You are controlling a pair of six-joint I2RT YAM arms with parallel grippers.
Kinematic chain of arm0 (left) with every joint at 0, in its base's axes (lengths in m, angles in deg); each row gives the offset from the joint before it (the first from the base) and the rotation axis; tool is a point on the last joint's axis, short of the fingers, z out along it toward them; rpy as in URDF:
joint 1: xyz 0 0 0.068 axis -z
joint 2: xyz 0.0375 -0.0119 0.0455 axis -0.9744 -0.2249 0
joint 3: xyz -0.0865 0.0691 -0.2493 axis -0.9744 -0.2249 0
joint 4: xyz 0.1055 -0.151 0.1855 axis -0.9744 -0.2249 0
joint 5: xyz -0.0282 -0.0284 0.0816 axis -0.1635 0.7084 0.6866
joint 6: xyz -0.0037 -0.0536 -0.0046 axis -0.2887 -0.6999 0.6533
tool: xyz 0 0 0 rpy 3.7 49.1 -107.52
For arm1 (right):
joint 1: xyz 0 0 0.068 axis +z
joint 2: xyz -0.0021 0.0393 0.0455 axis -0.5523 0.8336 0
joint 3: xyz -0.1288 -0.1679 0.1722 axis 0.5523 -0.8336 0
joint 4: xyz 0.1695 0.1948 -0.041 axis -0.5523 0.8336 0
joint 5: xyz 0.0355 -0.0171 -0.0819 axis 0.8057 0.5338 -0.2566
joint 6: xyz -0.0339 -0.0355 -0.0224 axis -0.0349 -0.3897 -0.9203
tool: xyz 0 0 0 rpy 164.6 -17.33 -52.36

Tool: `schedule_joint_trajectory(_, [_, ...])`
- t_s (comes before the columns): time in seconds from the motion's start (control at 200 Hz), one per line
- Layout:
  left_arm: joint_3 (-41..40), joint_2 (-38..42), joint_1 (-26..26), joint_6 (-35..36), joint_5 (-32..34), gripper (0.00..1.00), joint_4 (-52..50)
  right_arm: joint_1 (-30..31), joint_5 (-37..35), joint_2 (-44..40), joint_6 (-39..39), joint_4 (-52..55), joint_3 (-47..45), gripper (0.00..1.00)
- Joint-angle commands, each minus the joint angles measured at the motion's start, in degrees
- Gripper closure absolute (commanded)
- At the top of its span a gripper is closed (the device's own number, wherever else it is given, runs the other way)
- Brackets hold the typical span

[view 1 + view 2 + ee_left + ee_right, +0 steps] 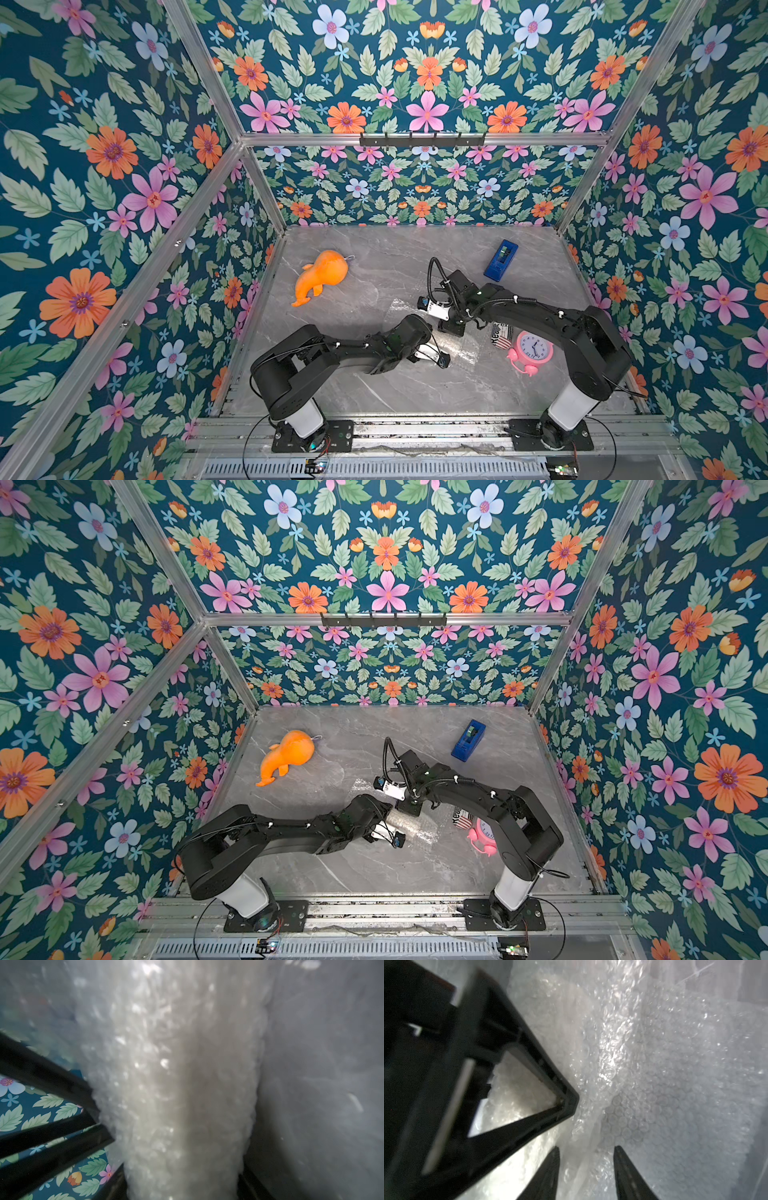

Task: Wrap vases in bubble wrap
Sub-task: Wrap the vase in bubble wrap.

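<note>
The vase [187, 1084] is an off-white cylinder rolled in bubble wrap [675, 1084], lying mid-table under both wrists; in a top view it shows as a pale roll [409, 824]. My left gripper [181, 1171] has its dark fingers [116, 1186] pressed against both sides of the wrapped vase. In the right wrist view, my right gripper [586, 1149] stands open just beside it, a loose fold of the wrap between its parted fingertips [617, 1151]. One triangular left finger [529, 1084] shows there against the roll. More of the sheet [461, 349] spreads flat on the table.
An orange plush toy [322, 276] lies at the back left and a blue tape dispenser [500, 259] at the back right. A pink alarm clock [532, 351] and a flag-printed can [500, 337] sit under the right forearm. Floral walls close three sides.
</note>
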Motion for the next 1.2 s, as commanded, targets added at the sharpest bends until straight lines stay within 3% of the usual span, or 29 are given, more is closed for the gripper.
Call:
schedule_joint_trajectory(0.0, [2.3, -0.7, 0.8, -4.8, -2.3, 0.4, -15.3, -1.0, 0.4, -3.9, 0.5, -1.6, -1.0, 0.47])
schedule_joint_trajectory(0.37, [14.2, -3.7, 2.7, -28.4, -5.8, 0.47, -36.5, -7.7, -15.2, -22.4, 2.2, -20.7, -11.1, 0.36])
schedule_joint_trajectory(0.52, [19.7, -7.3, 2.7, -37.6, -8.2, 0.51, -46.7, -7.6, -11.8, -32.2, -2.9, -22.6, -15.5, 0.35])
schedule_joint_trajectory(0.68, [21.3, -11.2, 2.2, -39.5, -13.3, 0.53, -52.5, -5.8, -9.4, -42.4, -6.5, -23.6, -20.5, 0.28])
schedule_joint_trajectory(0.775, [23.4, -13.4, 0.3, -39.9, -17.5, 0.59, -56.1, -1.5, -9.7, -47.3, -12.4, -19.8, -22.3, 0.28])
schedule_joint_trajectory(0.89, [27.4, -16.1, -3.4, -40.4, -23.6, 0.59, -61.4, 4.9, -12.1, -51.8, -17.6, -13.9, -23.4, 0.28])
schedule_joint_trajectory(1.195, [34.8, -22.3, -8.6, -39.6, -30.7, 0.59, -73.2, 14.2, -12.3, -59.7, -21.1, -4.1, -27.1, 0.27])
